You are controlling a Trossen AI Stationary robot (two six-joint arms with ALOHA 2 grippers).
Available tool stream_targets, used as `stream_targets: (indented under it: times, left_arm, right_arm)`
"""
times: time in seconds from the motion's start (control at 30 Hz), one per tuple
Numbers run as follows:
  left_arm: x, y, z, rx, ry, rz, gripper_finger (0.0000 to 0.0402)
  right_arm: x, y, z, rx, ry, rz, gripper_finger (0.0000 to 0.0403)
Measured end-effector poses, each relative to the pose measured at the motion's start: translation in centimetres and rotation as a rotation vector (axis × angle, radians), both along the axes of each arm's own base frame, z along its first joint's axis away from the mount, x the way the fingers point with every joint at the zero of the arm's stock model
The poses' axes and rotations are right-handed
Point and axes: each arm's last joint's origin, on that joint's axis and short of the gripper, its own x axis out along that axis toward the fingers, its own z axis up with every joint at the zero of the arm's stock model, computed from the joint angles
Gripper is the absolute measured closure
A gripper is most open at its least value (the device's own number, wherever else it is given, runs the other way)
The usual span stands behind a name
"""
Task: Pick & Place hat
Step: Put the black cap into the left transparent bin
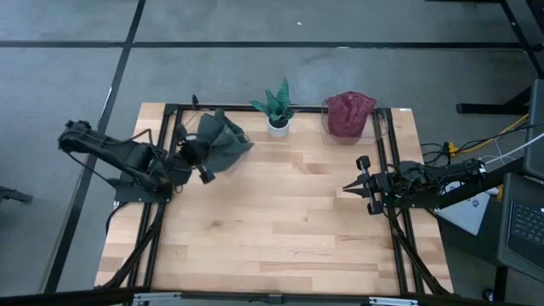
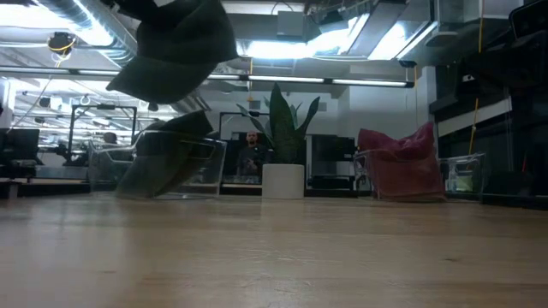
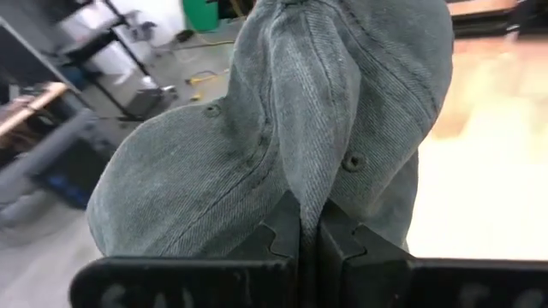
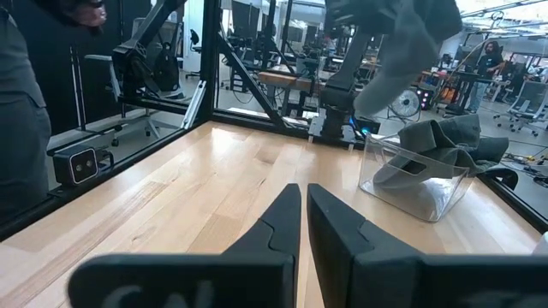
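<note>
Left end effector point(image 3: 308, 235): clenched on a fold of the grey-green hat point(image 1: 223, 140), held in the air above the counter's point(image 1: 272, 221) far left corner, over a clear bin point(image 4: 415, 175) holding more grey hats. Right end effector point(image 1: 350, 187): clenched, empty, near the right edge. Potted plant point(image 1: 278, 109) and clear bin of red hats point(image 1: 348, 115): far edge.

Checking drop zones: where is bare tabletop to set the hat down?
Bare wood spans the centre and near side, between left gripper holding the grey hat and right gripper. The far edge is crowded: clear bin, plant, red hat's bin.
</note>
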Motion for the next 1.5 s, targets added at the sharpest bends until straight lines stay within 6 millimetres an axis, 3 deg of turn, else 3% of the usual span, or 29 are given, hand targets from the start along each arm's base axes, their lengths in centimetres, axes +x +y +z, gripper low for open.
stream_targets:
  times: [0.2, 0.5, 0.83, 1.1, 1.5]
  left_arm:
    - [-2.0, 1.1, 0.2, 0.069, 0.017, 0.046, 0.0397]
    - [-4.2, 2.3, -2.9, 0.095, 0.024, 0.065, 0.0398]
    - [-3.7, 3.3, -4.5, 0.177, 0.026, -0.062, 0.0398]
    - [-3.1, 5.2, -3.6, 0.216, 0.01, -0.126, 0.0398]
    - [-3.7, 8.5, -3.8, 0.112, -0.024, -0.098, 0.0397]
  right_arm:
    - [0.0, 0.0, 0.0, 0.0, 0.0, 0.0, 0.0377]
    - [0.0, 0.0, 0.0, 0.0, 0.0, 0.0, 0.0377]
    - [0.0, 0.0, 0.0, 0.0, 0.0, 0.0, 0.0377]
    - [0.0, 0.0, 0.0, 0.0, 0.0, 0.0, 0.0377]
    - [0.0, 0.0, 0.0, 0.0, 0.0, 0.0, 0.0377]
